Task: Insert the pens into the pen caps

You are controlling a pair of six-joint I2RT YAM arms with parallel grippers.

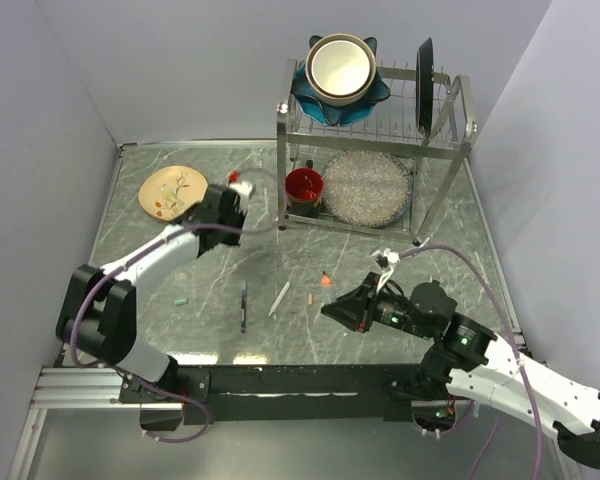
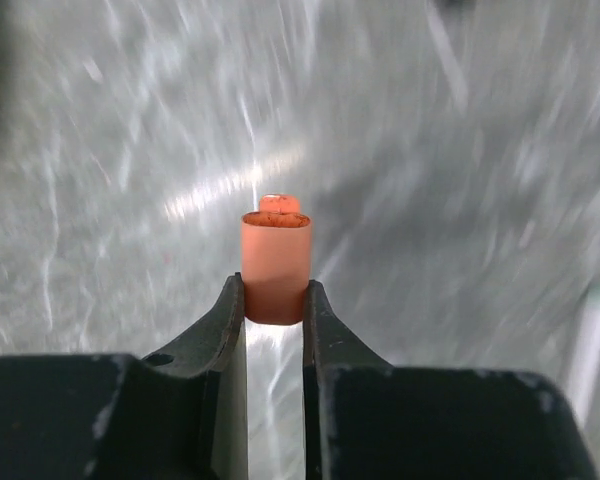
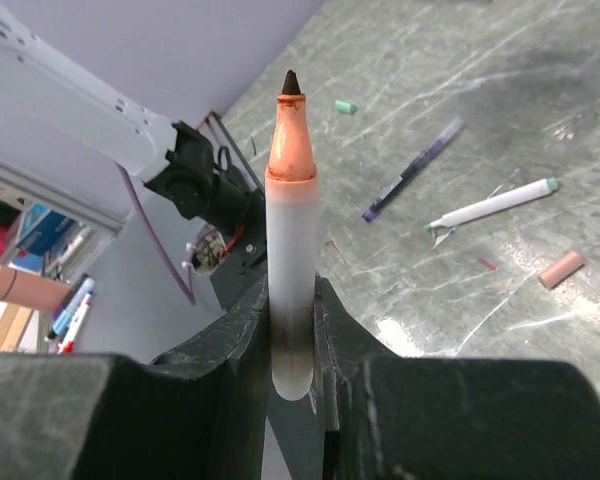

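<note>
My left gripper (image 2: 275, 292) is shut on an orange pen cap (image 2: 275, 255) and holds it above the table; from above, this gripper (image 1: 232, 196) is at the back left, near the yellow plate. My right gripper (image 3: 292, 292) is shut on a white pen (image 3: 290, 220) with an orange neck and a dark tip pointing up. From above, this gripper (image 1: 330, 308) is right of centre. On the table lie a dark pen (image 1: 243, 305), a white pen (image 1: 280, 298) with a teal tip, a salmon cap (image 1: 311, 298) and a teal cap (image 1: 180, 300).
A metal dish rack (image 1: 450, 140) stands at the back, with a bowl (image 1: 340, 68) on top and a red cup (image 1: 303, 185) and a glass plate (image 1: 365, 187) below. A yellow plate (image 1: 172, 190) lies at the back left. Walls close in both sides.
</note>
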